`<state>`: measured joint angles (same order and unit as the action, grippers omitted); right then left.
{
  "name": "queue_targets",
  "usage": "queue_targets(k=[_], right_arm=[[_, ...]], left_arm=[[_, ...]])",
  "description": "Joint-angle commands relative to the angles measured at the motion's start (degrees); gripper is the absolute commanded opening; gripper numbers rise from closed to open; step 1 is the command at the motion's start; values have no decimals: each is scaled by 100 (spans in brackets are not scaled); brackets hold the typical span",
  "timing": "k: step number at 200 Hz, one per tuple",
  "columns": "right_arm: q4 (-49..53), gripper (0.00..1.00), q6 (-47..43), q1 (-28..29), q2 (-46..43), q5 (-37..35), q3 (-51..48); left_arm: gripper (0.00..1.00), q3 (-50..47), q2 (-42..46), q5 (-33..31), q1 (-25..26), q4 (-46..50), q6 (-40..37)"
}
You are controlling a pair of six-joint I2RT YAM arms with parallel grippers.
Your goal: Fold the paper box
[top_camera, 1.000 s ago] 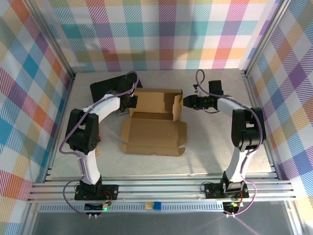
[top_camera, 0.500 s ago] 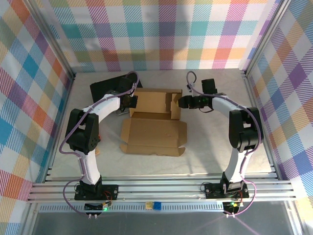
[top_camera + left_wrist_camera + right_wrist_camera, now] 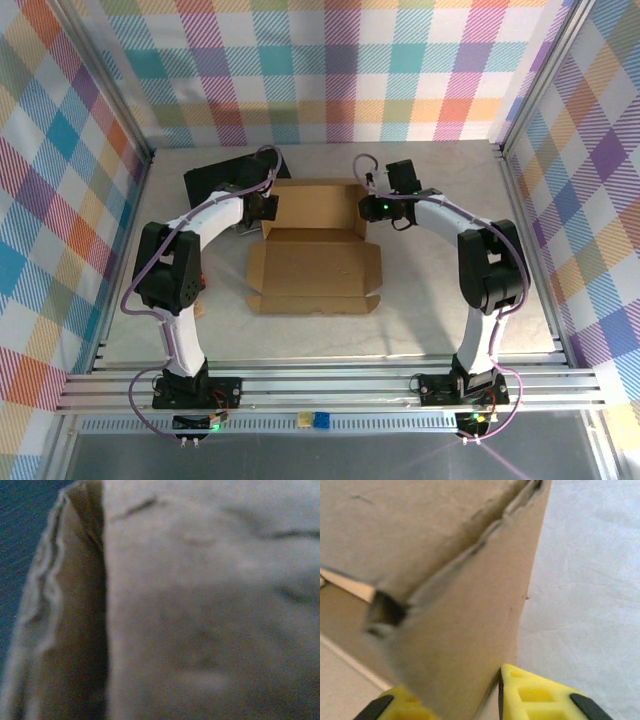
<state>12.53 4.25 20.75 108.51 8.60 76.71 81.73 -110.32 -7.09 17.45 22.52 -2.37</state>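
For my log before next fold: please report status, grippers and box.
Left gripper shut at left wall of paper box. Right gripper closing on right wall. Black case at back left.

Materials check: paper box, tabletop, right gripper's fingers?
Paper box: brown corrugated cardboard, matte; its layered cut edge shows at the right wrist. Tabletop: pale grey, matte, faintly creased, perhaps a fabric or vinyl cover. Right gripper's fingers: yellow, smooth, likely moulded or printed plastic.
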Motion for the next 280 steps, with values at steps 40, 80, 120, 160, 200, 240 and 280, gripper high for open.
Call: queue_targets(k=[40,80,120,160,200,240,280], right_arm=[[657,0,575,699,409,-2054,702],[734,19,649,723,714,-2093,1038],[951,17,633,729,1134,-2289,1582],[1261,0,727,728,1344,-2686,1938],[2468,0,1223,729,1526,-3519,2602],[3936,0,2032,741,1858,-4103,3330],[4127,0,2145,755,1744,-4235,3251]], left_arm=[[0,287,-139,-53,45,253,96],[0,226,-105,-27,54,270,34],[0,310,-147,-11,56,327,-5],[0,488,-248,-33,57,479,41],[0,956,-381,-434,119,1130,419],[0,1388,-518,-1342,461,1912,1001],[0,1529,-606,-1637,684,2281,1503]])
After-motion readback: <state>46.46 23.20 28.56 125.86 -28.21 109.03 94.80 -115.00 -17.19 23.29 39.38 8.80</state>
